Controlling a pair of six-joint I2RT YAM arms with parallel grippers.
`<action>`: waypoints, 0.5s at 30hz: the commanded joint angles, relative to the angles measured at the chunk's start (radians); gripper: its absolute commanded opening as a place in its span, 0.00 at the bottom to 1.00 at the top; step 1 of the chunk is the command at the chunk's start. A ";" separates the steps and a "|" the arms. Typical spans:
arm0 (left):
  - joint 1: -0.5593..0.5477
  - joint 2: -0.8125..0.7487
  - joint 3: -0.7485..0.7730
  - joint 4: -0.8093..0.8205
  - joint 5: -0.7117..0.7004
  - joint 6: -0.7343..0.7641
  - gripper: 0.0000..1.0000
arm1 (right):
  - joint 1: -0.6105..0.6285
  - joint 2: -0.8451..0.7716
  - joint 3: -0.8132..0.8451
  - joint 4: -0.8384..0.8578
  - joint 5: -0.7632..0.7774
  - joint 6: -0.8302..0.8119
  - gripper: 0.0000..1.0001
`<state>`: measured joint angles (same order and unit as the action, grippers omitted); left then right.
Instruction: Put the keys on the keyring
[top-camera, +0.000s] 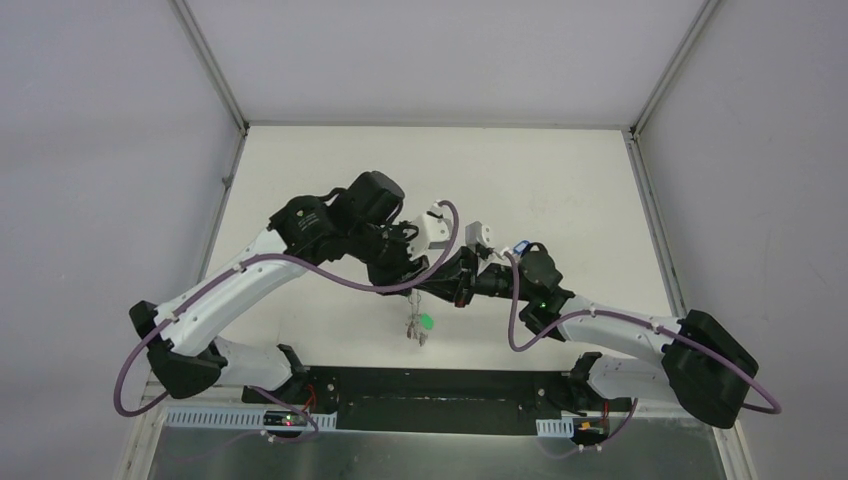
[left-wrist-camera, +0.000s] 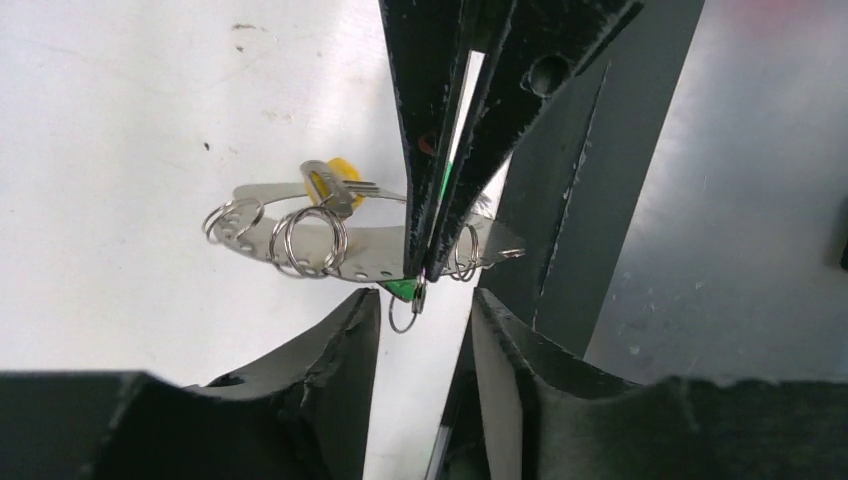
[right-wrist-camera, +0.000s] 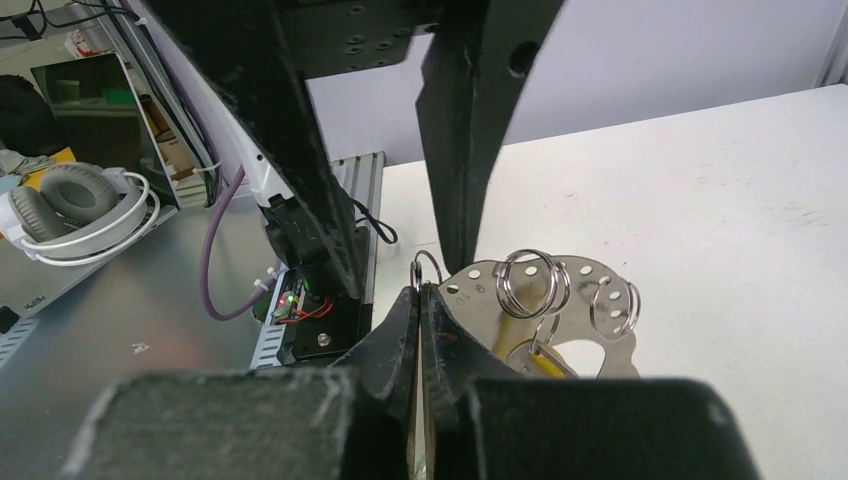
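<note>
Plain grey walls (top-camera: 90, 150) framed by metal posts (top-camera: 209, 62) close in my white table (top-camera: 560, 180) under even light. Off to one side, white headphones (right-wrist-camera: 75, 205) lie on a grey bench (right-wrist-camera: 130, 340).

A flat white tabletop (top-camera: 560, 180) lay under me. A long black base plate (top-camera: 440, 385) sat along its near edge.

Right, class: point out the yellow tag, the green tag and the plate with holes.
yellow tag (left-wrist-camera: 345, 168): left wrist view, on its bare upper part.
green tag (top-camera: 427, 321): top view, on its middle.
plate (left-wrist-camera: 375, 235): left wrist view, on bare metal near its middle.
</note>
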<state>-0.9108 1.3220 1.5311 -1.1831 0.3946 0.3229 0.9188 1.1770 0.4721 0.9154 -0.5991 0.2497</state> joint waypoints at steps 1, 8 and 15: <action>0.003 -0.151 -0.082 0.181 0.029 -0.083 0.44 | 0.003 -0.037 0.002 0.073 0.024 0.012 0.00; 0.211 -0.348 -0.282 0.404 0.248 -0.172 0.48 | 0.004 -0.053 -0.004 0.073 0.029 0.020 0.00; 0.294 -0.471 -0.500 0.633 0.383 -0.169 0.50 | 0.004 -0.067 -0.006 0.073 0.024 0.029 0.00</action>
<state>-0.6380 0.8989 1.1225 -0.7525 0.6666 0.1665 0.9188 1.1526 0.4603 0.9154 -0.5835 0.2611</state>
